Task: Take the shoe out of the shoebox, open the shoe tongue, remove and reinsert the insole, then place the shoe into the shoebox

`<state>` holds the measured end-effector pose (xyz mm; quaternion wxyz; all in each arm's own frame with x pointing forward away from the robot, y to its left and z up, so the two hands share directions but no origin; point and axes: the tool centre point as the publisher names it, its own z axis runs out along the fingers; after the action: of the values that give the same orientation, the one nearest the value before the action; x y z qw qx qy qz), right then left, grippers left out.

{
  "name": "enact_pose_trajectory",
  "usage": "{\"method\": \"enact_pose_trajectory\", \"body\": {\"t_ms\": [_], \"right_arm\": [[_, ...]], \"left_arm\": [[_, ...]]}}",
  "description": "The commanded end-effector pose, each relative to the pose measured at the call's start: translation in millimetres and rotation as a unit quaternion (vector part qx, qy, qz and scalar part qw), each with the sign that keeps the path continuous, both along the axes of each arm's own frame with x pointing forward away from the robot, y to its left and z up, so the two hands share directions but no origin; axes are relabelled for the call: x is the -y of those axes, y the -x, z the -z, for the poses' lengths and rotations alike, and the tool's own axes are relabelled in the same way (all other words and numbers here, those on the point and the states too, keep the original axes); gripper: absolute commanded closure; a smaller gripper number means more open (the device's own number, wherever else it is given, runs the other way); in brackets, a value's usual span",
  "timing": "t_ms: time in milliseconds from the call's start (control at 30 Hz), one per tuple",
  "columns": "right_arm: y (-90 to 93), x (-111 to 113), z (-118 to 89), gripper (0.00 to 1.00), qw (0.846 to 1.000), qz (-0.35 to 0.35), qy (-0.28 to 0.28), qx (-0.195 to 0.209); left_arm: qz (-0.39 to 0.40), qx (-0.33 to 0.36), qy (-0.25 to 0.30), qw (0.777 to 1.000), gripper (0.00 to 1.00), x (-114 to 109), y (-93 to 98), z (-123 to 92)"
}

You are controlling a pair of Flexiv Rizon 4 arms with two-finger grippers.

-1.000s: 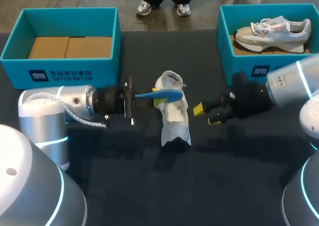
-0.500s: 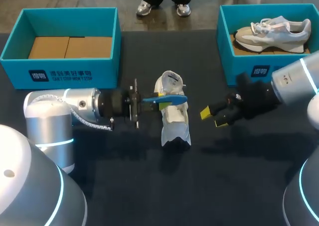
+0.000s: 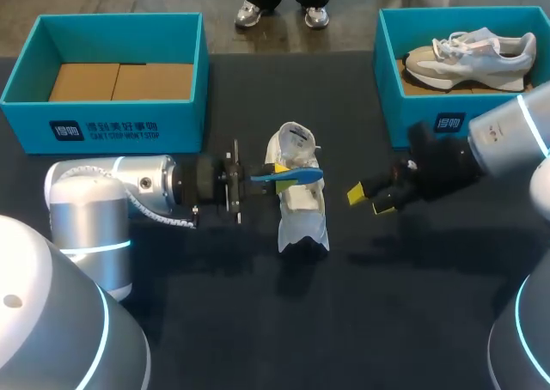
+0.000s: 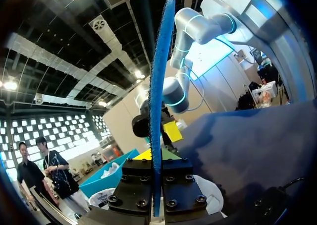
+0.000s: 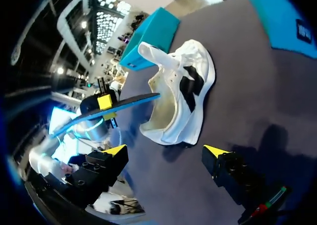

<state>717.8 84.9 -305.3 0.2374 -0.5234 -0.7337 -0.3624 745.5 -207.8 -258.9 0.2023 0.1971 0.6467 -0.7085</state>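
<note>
Insole (image 3: 296,175) clamped in left gripper (image 3: 277,180), over shoe (image 3: 302,208); right gripper (image 3: 369,201) spread.

The left fingers (image 3: 281,185) carry the blue insole (image 3: 296,176) further across the white shoe (image 3: 302,216), while the open right fingers (image 3: 357,194) draw back from it.

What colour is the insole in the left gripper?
Blue insole; clearest in the head view.

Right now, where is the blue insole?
In the head view, the blue insole is near the middle of the table, clamped in the left gripper and held over the opening of the white shoe.
</note>
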Motion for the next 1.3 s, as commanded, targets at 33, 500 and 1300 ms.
{"method": "enact_pose_trajectory", "body": {"t_ms": [33, 500, 1300], "right_arm": [[4.5, -3.2, 10.3, 0.00, 0.998, -0.017, -0.015, 0.055], [2.6, -13.8, 23.4, 0.00, 0.990, -0.105, 0.020, 0.097], [2.5, -14.6, 23.9, 0.00, 0.989, -0.108, 0.019, 0.095]], "left_arm": [[-0.002, 0.000, 0.002, 1.000, 1.00, 2.6, -1.8, 3.5], [-0.002, 0.012, 0.000, 1.000, 1.00, 4.2, -1.1, 10.6], [-0.004, 0.000, -0.007, 1.000, 1.00, 7.1, -3.1, 25.6]]}}
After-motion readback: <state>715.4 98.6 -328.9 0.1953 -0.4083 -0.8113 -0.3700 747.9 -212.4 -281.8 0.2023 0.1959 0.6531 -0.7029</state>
